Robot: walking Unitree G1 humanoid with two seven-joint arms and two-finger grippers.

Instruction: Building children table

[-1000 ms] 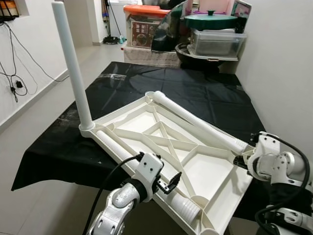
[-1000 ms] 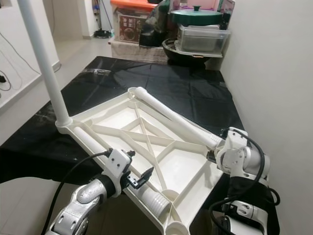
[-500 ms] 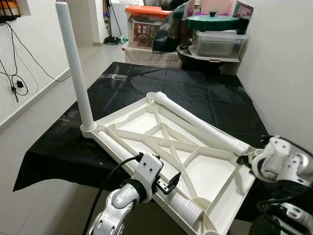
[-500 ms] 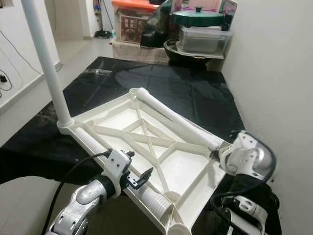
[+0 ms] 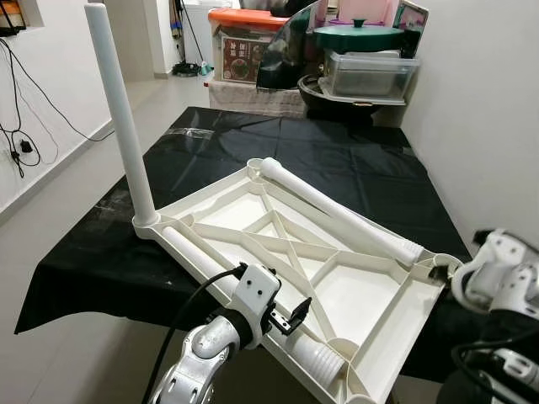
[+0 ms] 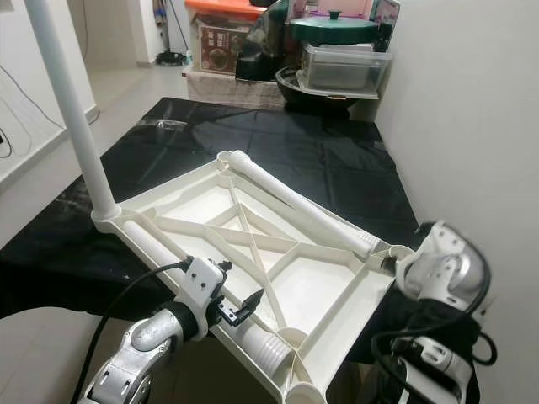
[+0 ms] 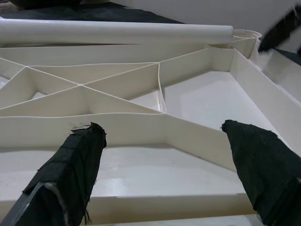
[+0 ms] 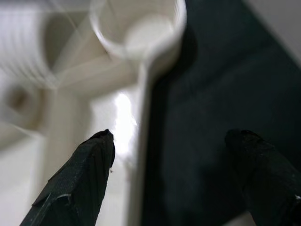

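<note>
- Tabletop (image 5: 354,295), white and ribbed, lies upside down on the black-draped worktop (image 5: 337,160), its underside facing up.
- One table leg (image 5: 118,118) stands upright in the corner socket at about 9 o'clock of the tabletop.
- Second leg (image 5: 337,212) lies across the tabletop, running from 12 o'clock toward the 3 o'clock corner, its ribbed end beside the empty socket (image 8: 138,28) there.
- Third leg (image 5: 244,299) lies along the near edge, its ribbed end (image 5: 324,360) pointing to 5 o'clock.
- Left claw (image 5: 290,316) hovers over that near-edge leg, fingers (image 7: 75,160) spread apart, gripping nothing.
- Right claw (image 8: 171,188) sits at the 3 o'clock corner, fingers parted, straddling the tabletop's rim just short of the socket.
- Storage boxes (image 5: 370,71) and a green lid (image 5: 362,34) are stacked at 12 o'clock, beyond the worktop.
</note>
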